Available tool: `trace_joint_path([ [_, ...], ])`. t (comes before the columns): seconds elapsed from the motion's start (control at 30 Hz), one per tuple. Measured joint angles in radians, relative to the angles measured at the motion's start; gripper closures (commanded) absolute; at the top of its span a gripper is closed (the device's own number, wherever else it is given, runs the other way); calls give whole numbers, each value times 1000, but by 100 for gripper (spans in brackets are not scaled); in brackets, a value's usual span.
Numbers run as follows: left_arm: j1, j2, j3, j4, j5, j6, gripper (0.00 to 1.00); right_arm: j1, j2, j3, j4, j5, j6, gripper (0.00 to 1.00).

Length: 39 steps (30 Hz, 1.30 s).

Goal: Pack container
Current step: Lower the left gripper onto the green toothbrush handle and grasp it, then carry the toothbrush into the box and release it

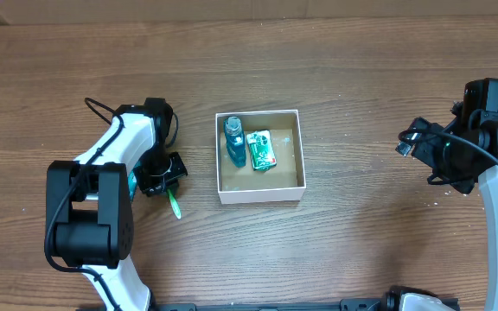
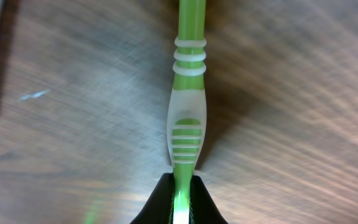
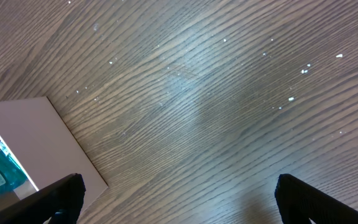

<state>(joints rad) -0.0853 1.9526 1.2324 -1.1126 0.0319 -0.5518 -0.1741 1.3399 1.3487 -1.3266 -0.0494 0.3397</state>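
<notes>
The container [image 1: 259, 192] sits mid-way across the wooden table [image 1: 361, 69]. The right gripper [image 3: 179, 180] hangs well to its right, fingers wide apart. The left gripper [image 1: 169, 185] is near its left side. Inside lie a blue bottle [image 1: 234, 141] and, beside it on the right, a green packet [image 1: 261, 149]. The left gripper is clamped on a green toothbrush [image 2: 186, 118].

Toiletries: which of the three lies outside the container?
The green toothbrush, clamped in the left gripper beside the container; the blue bottle and green packet lie inside it.

Robot lab workstation: left arm [image 1: 93, 207] and right arm [image 1: 482, 147] flank a wood-grain table [image 1: 361, 250].
</notes>
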Motion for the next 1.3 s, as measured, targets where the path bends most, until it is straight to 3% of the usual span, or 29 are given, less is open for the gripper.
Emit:
trace_joint_path([
  [0.17,-36,-55,3,-35,-69,0,96,0,0,0,4,0,0,0],
  [0.43,-179,-462,27,11,-124,45,96,0,0,-1,8,0,-1,0],
  [0.57,-272,-622,39,89,-136,175,96,0,0,-1,10,0,-2,0],
  [0.63,-338,-652,39,142,-142,309,96,0,0,-1,10,0,-3,0],
  [0.93,-521,-575,38,238,-142,821,96,0,0,-1,10,0,-4,0],
  [1.1,-540,-468,38,276,-140,930,96,0,0,-1,15,0,-4,0],
  [1.3,-540,-361,38,274,-124,936,96,0,0,-1,17,0,-4,0],
])
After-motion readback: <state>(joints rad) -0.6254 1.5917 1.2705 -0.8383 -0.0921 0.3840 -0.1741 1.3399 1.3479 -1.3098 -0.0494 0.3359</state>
